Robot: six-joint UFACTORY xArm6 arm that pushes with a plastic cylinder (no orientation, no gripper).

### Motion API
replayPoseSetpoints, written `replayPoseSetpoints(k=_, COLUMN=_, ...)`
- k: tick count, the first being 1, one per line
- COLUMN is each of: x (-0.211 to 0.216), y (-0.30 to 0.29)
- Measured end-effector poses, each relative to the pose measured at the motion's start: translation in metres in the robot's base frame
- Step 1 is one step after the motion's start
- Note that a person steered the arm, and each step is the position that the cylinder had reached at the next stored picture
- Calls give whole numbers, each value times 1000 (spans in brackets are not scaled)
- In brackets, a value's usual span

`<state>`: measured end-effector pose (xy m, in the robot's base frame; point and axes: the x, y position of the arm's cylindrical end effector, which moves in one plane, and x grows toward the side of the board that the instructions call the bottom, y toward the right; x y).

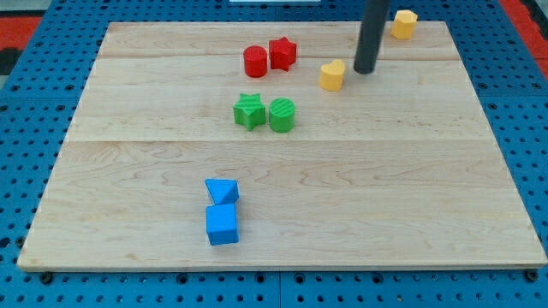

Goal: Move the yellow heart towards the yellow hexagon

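Note:
The yellow heart (332, 75) lies on the wooden board near the view's top, right of centre. The yellow hexagon (404, 24) sits at the board's top edge, further to the view's right. My tip (366, 69) stands just right of the yellow heart, a small gap apart, between the heart and the hexagon. The rod rises out of the view's top.
A red cylinder (255, 62) and a red star (282, 53) touch left of the heart. A green star (249, 111) and a green cylinder (282, 115) sit below them. A blue triangle (222, 192) and a blue cube (222, 224) lie at the lower left. The board's right edge (505, 154) borders blue pegboard.

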<state>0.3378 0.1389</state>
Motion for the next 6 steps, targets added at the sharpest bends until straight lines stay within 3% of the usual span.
replayPoseSetpoints(k=1, x=66, y=-46)
replayPoseSetpoints(k=2, x=23, y=-100)
replayPoseSetpoints(k=4, x=-62, y=-6)
replayPoseSetpoints(k=5, x=-73, y=39)
replayPoseSetpoints(k=6, x=-77, y=26)
